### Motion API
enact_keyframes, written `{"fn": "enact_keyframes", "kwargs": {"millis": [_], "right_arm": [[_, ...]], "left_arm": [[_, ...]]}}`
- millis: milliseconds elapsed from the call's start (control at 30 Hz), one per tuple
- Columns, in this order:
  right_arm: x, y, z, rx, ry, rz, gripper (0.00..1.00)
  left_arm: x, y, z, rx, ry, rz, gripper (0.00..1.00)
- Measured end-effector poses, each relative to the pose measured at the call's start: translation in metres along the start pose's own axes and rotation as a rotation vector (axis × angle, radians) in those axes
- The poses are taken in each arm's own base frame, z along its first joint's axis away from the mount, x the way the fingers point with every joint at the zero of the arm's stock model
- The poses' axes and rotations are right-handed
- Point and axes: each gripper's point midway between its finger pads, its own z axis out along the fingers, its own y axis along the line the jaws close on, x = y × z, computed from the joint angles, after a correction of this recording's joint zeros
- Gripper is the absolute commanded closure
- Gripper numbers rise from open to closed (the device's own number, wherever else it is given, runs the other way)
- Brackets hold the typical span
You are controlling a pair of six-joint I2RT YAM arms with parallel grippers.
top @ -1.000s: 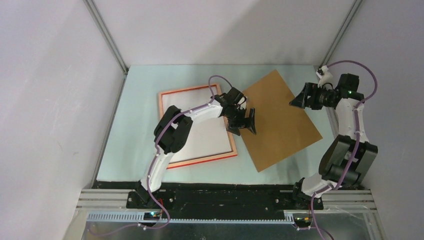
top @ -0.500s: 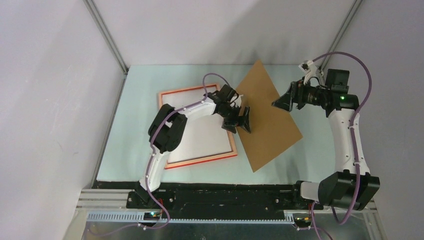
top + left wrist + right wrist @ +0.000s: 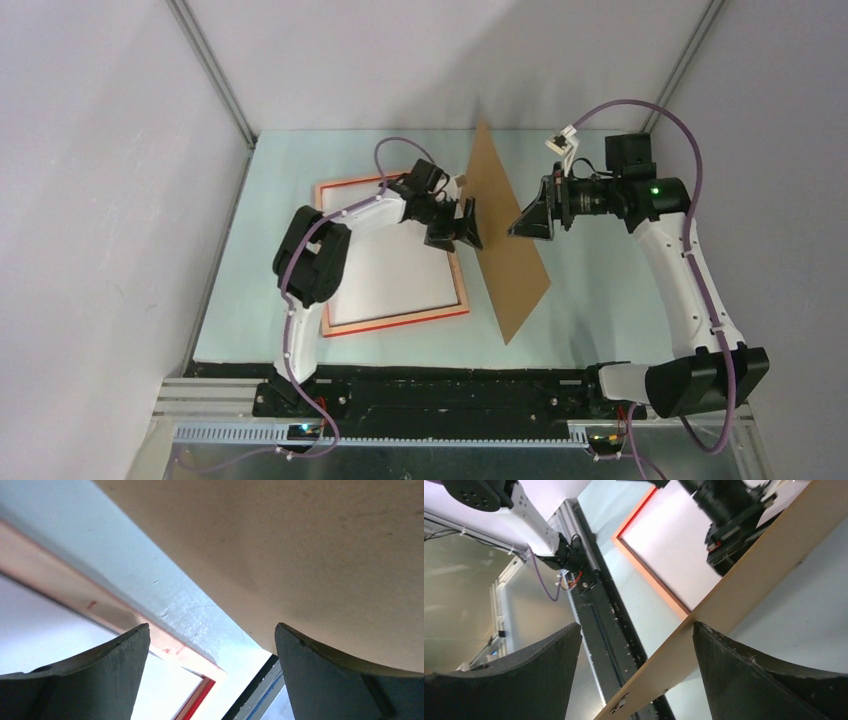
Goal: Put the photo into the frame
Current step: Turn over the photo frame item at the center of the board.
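Note:
The frame [image 3: 395, 320] lies flat left of centre, red-orange rim around a white rectangle [image 3: 390, 275]. The photo's printed picture is out of view. The brown backing board [image 3: 510, 285] stands steeply tilted on its edge just right of the frame. My left gripper [image 3: 458, 228] is open at the board's left face, over the frame's right rail [image 3: 100, 610], with the board [image 3: 300, 545] above it. My right gripper [image 3: 522, 222] is open at the board's right face. In the right wrist view the board's edge [image 3: 744, 575] runs diagonally between the fingers and touches one fingertip [image 3: 704, 632].
The pale green mat [image 3: 270, 250] ends at the black rail [image 3: 450, 385] along the near edge. Grey walls close in the left, back and right. The left arm's wrist [image 3: 734, 510] hangs close behind the board.
My right gripper has swung left and the board has risen from a lower tilt to nearly upright. My left gripper has drawn back left over the frame's rail. Both stayed open.

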Motion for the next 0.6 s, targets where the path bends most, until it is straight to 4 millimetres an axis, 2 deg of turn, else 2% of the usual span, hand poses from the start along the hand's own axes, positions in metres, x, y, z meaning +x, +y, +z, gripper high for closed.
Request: {"fn": "enact_keyframes", "kwargs": {"millis": [133, 267, 367, 533, 567, 600], "right_arm": [[0.005, 0.010, 0.008, -0.036, 0.049, 0.036, 0.14], [0.005, 0.013, 0.009, -0.044, 0.059, 0.044, 0.13], [0.004, 0.014, 0.010, -0.048, 0.065, 0.049, 0.13], [0.001, 0.017, 0.013, -0.061, 0.077, 0.048, 0.13], [0.000, 0.017, 0.014, -0.064, 0.078, 0.047, 0.13], [0.000, 0.017, 0.016, -0.067, 0.081, 0.047, 0.13]], "left_arm": [[-0.006, 0.010, -0.024, -0.018, -0.055, -0.016, 0.00], [-0.010, 0.008, -0.053, -0.029, -0.110, -0.001, 0.00], [-0.015, -0.011, -0.077, -0.013, -0.164, 0.046, 0.00], [-0.030, -0.059, -0.127, 0.037, -0.290, 0.141, 0.00], [-0.032, -0.062, -0.130, 0.041, -0.299, 0.148, 0.00], [-0.039, -0.075, -0.142, 0.058, -0.334, 0.163, 0.00]]}}
